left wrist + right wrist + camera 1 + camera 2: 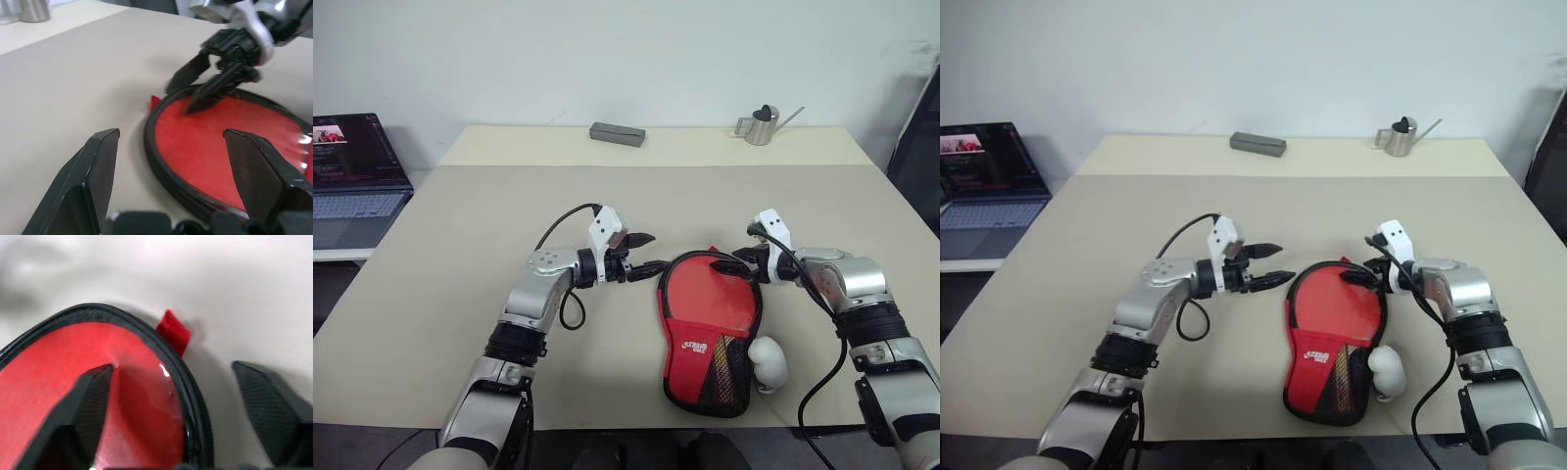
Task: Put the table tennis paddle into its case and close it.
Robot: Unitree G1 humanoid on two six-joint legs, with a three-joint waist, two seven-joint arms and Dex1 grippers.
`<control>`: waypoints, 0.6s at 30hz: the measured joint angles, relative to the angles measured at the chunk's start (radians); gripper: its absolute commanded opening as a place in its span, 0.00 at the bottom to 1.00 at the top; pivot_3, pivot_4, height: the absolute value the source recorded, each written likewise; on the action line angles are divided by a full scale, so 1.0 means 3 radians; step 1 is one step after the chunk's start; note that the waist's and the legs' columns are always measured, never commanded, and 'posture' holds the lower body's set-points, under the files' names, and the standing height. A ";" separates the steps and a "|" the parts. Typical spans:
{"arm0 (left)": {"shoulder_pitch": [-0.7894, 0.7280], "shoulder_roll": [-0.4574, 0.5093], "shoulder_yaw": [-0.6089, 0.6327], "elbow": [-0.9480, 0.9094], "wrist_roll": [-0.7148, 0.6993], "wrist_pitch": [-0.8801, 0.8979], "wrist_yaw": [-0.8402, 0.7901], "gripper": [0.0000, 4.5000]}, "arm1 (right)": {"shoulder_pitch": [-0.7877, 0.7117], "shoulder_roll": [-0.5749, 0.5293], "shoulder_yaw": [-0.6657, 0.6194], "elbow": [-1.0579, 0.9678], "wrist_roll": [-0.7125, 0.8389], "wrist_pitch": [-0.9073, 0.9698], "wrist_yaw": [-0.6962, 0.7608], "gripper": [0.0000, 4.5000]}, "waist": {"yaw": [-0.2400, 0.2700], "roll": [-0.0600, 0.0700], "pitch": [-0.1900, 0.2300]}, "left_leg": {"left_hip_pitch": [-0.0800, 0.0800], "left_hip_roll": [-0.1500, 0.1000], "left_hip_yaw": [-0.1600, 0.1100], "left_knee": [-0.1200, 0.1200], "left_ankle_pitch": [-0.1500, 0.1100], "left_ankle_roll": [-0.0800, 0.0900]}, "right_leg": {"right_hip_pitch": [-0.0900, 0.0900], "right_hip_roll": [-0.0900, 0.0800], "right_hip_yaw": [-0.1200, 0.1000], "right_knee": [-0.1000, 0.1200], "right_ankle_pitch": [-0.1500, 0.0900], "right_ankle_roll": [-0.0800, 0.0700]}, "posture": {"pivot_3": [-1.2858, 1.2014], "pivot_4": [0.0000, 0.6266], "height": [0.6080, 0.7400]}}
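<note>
The case [705, 338] lies flat on the table, red side up with its white logo and black mesh toward me, and a white pom-pom [767, 360] rests beside its narrow end. The table tennis paddle is hidden. My left gripper [656, 252] hangs open just left of the case's round end, touching nothing. My right gripper [171, 367] is open at the far right of that round end and straddles the black rim. One of its fingers [93, 396] rests on the red face and the other stands over the table beside a small red tab [173, 330].
A laptop [352, 176] stands on a side surface at the far left. A grey block [617, 133] and a small metal watering can [762, 125] sit along the table's back edge. The case lies close to the table's front edge [607, 423].
</note>
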 measured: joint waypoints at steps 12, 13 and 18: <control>0.0101 0.0167 -0.0036 -0.0244 -0.0090 0.0109 -0.0258 0.82 | -0.0109 0.0056 0.0120 0.0148 -0.0264 -0.0303 0.0268 0.00 | -0.0038 0.0003 -0.0002 | 0.0008 0.0001 0.0002 0.0001 0.0000 0.0000 | 0.0003 0.0001 0.0003 0.0005 0.0000 0.0000 | 0.52 0.24 1.00; 0.0111 0.0170 -0.0043 -0.0258 -0.0093 0.0116 -0.0281 0.82 | -0.0113 0.0071 0.0124 0.0162 -0.0288 -0.0331 0.0271 0.00 | -0.0043 0.0004 -0.0002 | 0.0009 0.0002 0.0002 0.0001 0.0000 0.0000 | 0.0004 0.0001 0.0003 0.0006 0.0000 -0.0001 | 0.52 0.24 1.00; 0.0157 0.0179 -0.0059 -0.0283 -0.0095 0.0149 -0.0289 0.82 | -0.0177 0.0191 0.0160 0.0273 -0.0452 -0.0509 0.0270 0.00 | -0.0090 0.0003 -0.0002 | 0.0025 0.0001 0.0008 0.0004 0.0000 0.0000 | 0.0004 0.0002 0.0011 0.0029 0.0001 -0.0002 | 0.52 0.24 1.00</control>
